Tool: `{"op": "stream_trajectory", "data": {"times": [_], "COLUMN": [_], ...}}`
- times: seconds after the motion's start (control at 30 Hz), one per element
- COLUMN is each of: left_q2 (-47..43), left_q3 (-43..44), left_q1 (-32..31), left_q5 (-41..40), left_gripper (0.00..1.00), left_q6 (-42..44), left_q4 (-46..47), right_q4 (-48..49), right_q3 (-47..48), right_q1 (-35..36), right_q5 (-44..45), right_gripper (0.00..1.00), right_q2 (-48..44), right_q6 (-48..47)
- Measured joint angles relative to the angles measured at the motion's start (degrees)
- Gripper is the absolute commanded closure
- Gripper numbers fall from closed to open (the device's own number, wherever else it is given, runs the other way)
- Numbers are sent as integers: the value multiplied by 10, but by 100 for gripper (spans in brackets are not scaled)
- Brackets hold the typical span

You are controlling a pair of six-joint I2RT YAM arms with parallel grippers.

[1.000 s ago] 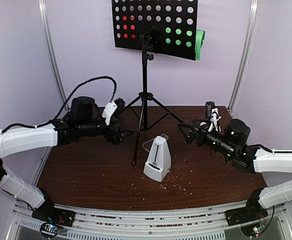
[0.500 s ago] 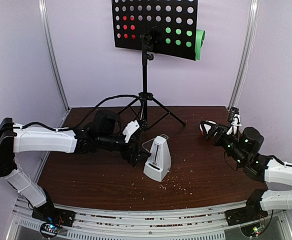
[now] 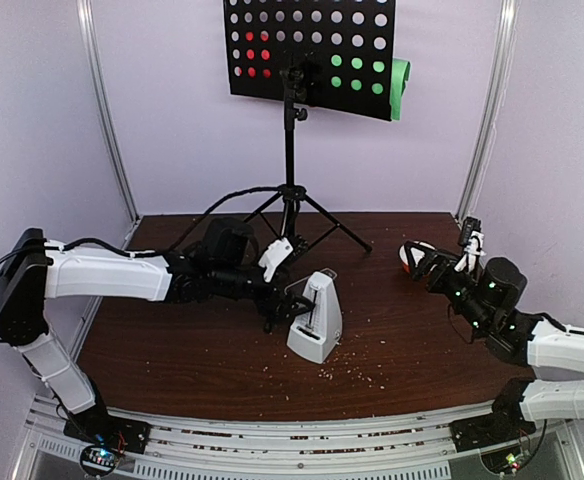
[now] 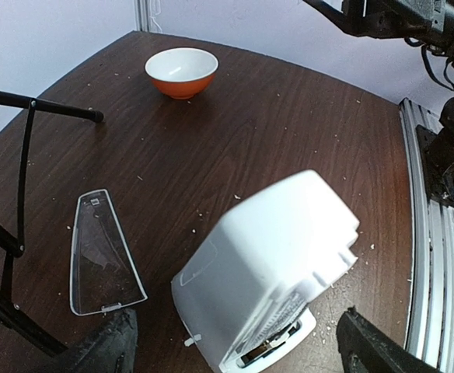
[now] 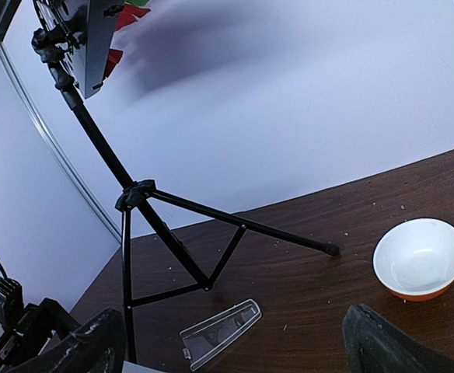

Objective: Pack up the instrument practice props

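The left gripper [image 3: 288, 308] is spread wide and grasps nothing. Its two dark fingers [image 4: 106, 348] sit on either side of the white pyramid metronome [image 4: 267, 268], and a strip of wood shows between each finger and the white body, so no contact is visible. The metronome stands upright near the middle of the dark wooden table [image 3: 172, 345]. Its clear plastic cover [image 4: 103, 256] is off and lies flat on the wood just beside it, between the metronome and the tripod legs [image 4: 5, 233] of the black perforated music stand [image 3: 310, 48]

The right gripper [image 3: 427, 266] is also released and empty, held low over the right rear of the table, well apart from the metronome. In its wrist view the two fingers [image 5: 386, 346] frame the clear cover on the wood. The small orange-and-white bowl [image 5: 417, 260] sits upright near them, off to one side

The stand rises at the back of the table with its three legs spread on the wood and its desk high above. A red sheet [image 3: 256, 55] shows through the holes on the desk's left half and a green sheet [image 3: 400, 88] through those on the right, with the green edge poking out past the desk's right side. Pale crumbs [image 3: 357, 372] lie scattered on the wood in front of the metronome
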Motion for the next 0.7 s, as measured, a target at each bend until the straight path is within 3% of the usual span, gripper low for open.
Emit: {"op": "stream_trajectory", "data": {"times": [0.7], "left_q2": [18], "left_q3": [3], "left_q1": [-12], "left_q5": [-24], "left_gripper": [15], "left_q6": [-30], "left_q4": [-4], "right_q4": [33], "right_q3": [-4], "right_q1": [0], "right_q5": [0], "right_gripper": [0], "right_q2": [50], "right_q6": [23]}}
